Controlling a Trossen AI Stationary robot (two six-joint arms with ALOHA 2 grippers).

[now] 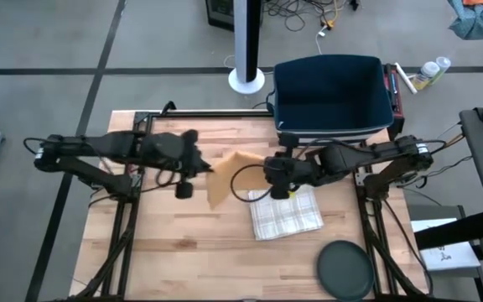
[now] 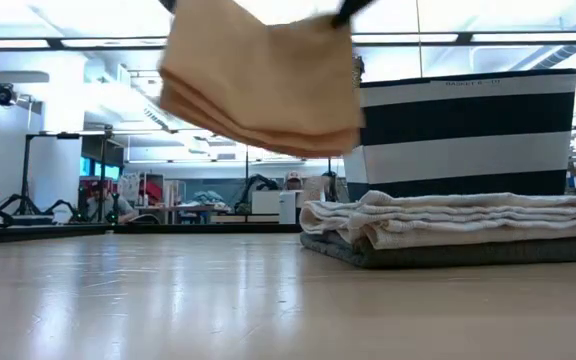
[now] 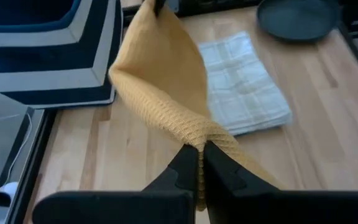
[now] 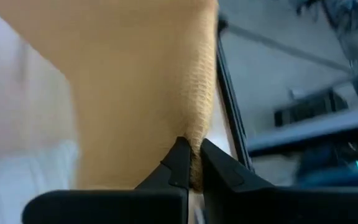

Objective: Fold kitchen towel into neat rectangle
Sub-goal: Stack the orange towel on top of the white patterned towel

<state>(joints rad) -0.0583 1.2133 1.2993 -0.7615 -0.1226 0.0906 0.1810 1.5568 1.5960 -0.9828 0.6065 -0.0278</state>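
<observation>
Yellow towel (image 1: 227, 174) hangs clear above the tabletop (image 1: 166, 243), stretched between the two arms with its long axis running across from one to the other, and sags in folded layers just beside the stack (image 1: 285, 216) of folded towels that lies before the basket (image 1: 332, 94). Left pincer (image 3: 199, 163) is clamped shut on one end of the towel and right pincer (image 4: 191, 163) is clamped shut on the other end, so neither arm is nearer. To my eye the coming move depends on bringing both ends down level onto bare wood.
</observation>
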